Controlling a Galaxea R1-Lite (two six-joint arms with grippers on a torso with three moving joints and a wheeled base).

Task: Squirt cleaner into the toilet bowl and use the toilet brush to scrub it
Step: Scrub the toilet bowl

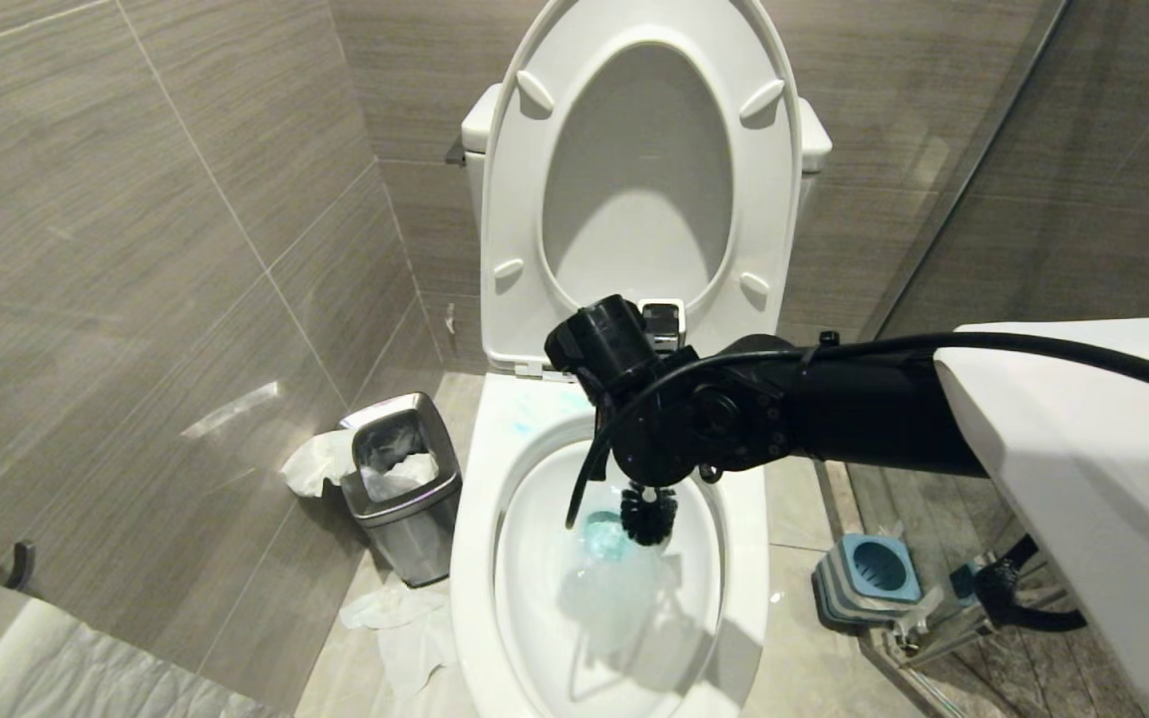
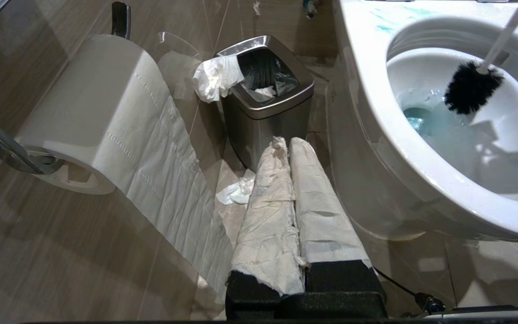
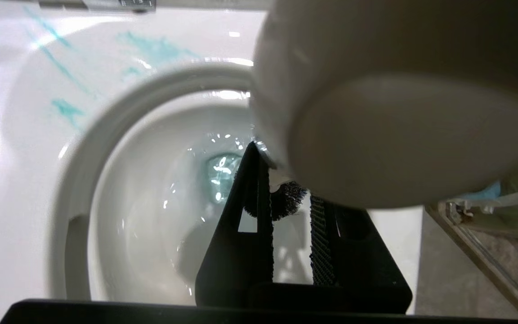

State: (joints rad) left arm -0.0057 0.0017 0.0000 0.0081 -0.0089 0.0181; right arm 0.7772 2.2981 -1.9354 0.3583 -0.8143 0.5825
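Dark-bristled toilet brush (image 1: 648, 514) inside toilet bowl (image 1: 475, 558), over blue-tinted cleaner (image 1: 602, 538). Clamped by right gripper (image 3: 286, 211) jaws. Left gripper (image 2: 286, 148) jaws closed, empty.

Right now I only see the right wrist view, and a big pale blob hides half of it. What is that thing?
Observer: That is the handle end of the toilet brush, held in the right gripper. The left wrist view shows the slim handle running down to a dark bristle head inside the toilet bowl.
Operator: Where in the bowl is the head?
Observer: The head view puts it just beside the drain, over water tinted blue by cleaner.
Operator: And the other arm?
Observer: The left gripper, paper-wrapped and shut, sits low beside the bowl, pointing at a steel waste bin.
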